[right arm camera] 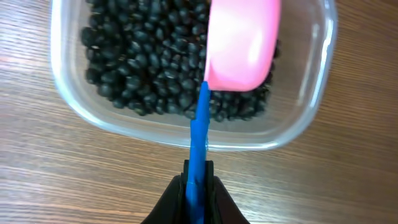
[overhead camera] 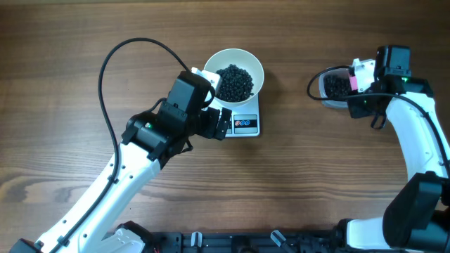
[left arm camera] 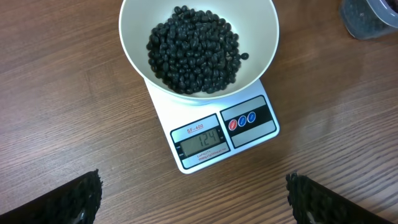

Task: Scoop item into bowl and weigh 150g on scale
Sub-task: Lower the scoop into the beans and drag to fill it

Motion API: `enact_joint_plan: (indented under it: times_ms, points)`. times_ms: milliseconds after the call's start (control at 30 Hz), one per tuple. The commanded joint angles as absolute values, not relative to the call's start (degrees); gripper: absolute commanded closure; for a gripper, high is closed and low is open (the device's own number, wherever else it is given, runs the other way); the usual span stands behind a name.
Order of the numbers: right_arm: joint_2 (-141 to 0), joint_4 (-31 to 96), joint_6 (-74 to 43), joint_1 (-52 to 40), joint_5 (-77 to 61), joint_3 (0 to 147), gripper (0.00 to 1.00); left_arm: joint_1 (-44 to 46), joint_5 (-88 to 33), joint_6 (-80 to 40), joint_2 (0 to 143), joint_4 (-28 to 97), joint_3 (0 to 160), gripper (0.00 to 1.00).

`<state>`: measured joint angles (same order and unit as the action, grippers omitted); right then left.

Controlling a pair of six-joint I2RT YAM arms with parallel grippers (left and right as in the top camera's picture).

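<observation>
Partway through, judging by the display. At upper centre of the overhead view: the bowl (overhead camera: 245, 56) seated on the scale (overhead camera: 246, 125), with a dark heap of the item (overhead camera: 234, 81) inside, well below the rim. In the left wrist view, what looks like 124 on the display, short of 150, so probably one or two more small loads needed.

More of the item in the clear tub (right arm camera: 292, 127) at the upper right of the overhead view, well apart from the scale. Right gripper (right arm camera: 198, 180) over that tub, jaws clamped on the blue handle of the pink scoop (right arm camera: 242, 43), scoop head low over the pellets; loaded or empty, impossible to tell. Left gripper (left arm camera: 194, 202) just to the lower left of the scale, jaws wide apart, holding nothing.

Left to do: fill the scoop, carry across, tip gently, watch the reading, stop at target. Overshoot likely with a full load.
</observation>
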<state>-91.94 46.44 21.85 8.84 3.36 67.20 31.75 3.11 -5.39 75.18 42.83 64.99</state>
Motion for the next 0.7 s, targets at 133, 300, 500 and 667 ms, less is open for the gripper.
enact_joint_plan:
  times_ms: [133,300,500,667]
  points:
    - [-93.34,47.64,22.46,8.97,-4.12,66.98,0.96,31.64,2.63,-4.73,75.61,42.70,65.80,0.00]
    - [-93.34,47.86,22.48,8.97,-10.61,66.98,0.96,31.66,2.63,-4.73,75.61,42.70,65.80,0.00]
    - [-93.34,48.12,22.50,8.97,-10.90,66.98,0.96,31.64,2.63,-4.73,75.61,42.70,65.80,0.00]
    - [-93.34,48.73,25.63,8.97,-14.70,66.98,0.96,31.64,2.63,-4.73,75.61,42.70,65.80,0.00]
